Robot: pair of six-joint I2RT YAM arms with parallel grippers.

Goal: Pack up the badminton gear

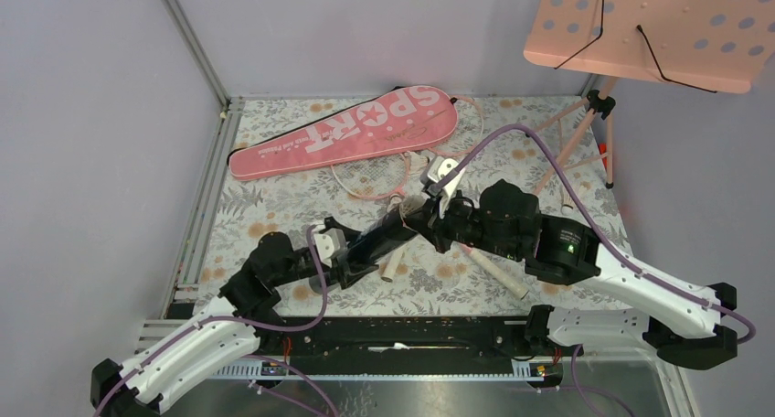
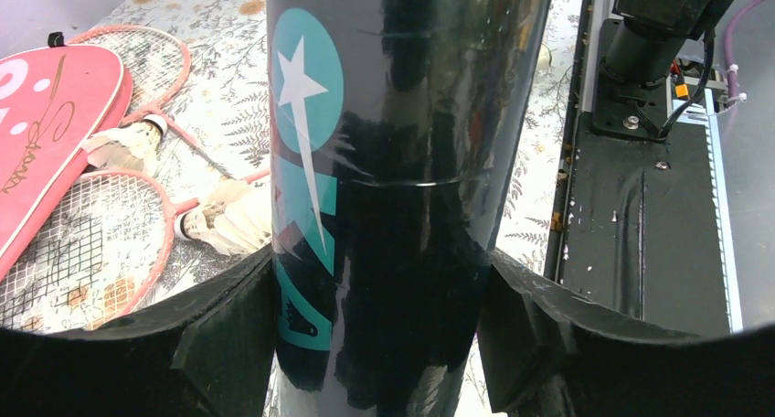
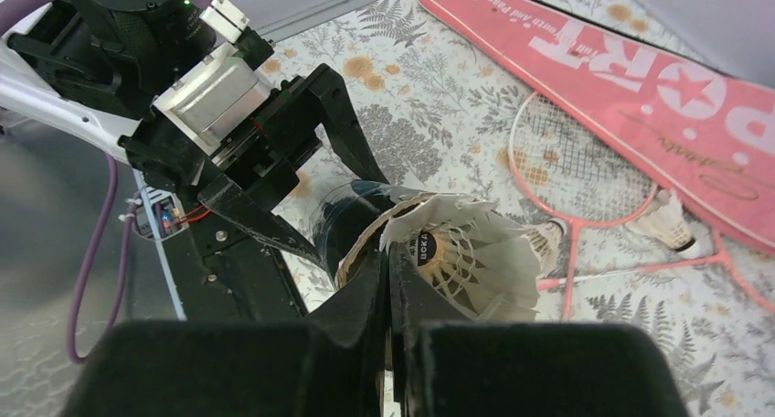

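Observation:
My left gripper [image 1: 352, 252] [image 2: 379, 344] is shut on the black tube [image 1: 379, 239] [image 2: 402, 161], a glossy tube with teal star graphics, and holds it tilted over the floral mat. My right gripper [image 1: 429, 211] [image 3: 390, 261] is shut on the feather skirt of a white shuttlecock [image 3: 475, 261] right at the tube's open mouth [image 3: 361, 220]. The pink SPORT bag [image 1: 347, 133] [image 3: 640, 88] lies at the back. Two pink rackets [image 1: 384, 175] [image 2: 82, 243] [image 3: 585, 170] lie beside it. Loose shuttlecocks [image 2: 228, 220] [image 2: 123, 143] [image 3: 667, 225] rest on their frames.
The pink perforated music stand [image 1: 649, 24] stands at the back right, its tripod legs [image 1: 585, 133] on the mat. A pale racket handle [image 1: 498, 271] runs under my right arm. A black rail [image 1: 411, 330] with the arm bases borders the near edge.

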